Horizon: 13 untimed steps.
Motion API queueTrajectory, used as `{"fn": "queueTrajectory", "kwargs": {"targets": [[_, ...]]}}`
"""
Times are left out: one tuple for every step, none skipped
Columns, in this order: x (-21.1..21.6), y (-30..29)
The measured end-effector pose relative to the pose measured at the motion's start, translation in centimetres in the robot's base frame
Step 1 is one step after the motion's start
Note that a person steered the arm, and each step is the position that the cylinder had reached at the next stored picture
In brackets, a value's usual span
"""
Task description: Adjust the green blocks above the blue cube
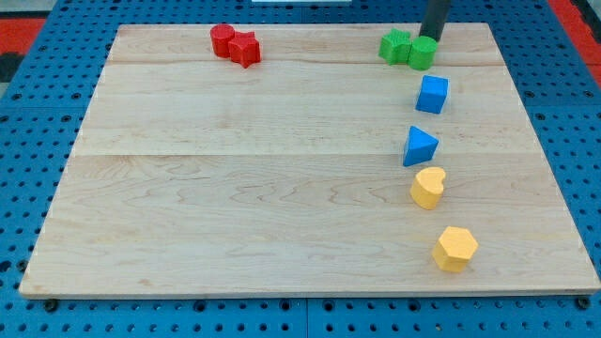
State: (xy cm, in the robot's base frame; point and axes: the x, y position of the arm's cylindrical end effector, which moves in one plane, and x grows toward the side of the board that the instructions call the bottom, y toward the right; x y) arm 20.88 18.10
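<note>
My tip (430, 38) — a bare rod, no gripper to open — is low, just behind the green blocks (408, 48); next, nudge them down toward the blue cube (432, 94).

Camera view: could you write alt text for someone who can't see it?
My tip is low, just behind two green blocks near the wooden board's top edge, above a blue cube. Below it sit a blue wedge and two yellow blocks; two red blocks sit top left.
</note>
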Motion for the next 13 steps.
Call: {"fn": "queueTrajectory", "kwargs": {"targets": [[-1.8, -5.7], [-0.5, -9.9], [3.5, -10.8], [7.3, -8.2], [4.6, -7.4], [2.6, -6.7], [1.8, -4.4], [0.7, -5.3], [-0.1, -4.2], [-0.2, -0.9], [-0.2, 3.2], [-0.2, 7.5], [-0.2, 10.0]]}}
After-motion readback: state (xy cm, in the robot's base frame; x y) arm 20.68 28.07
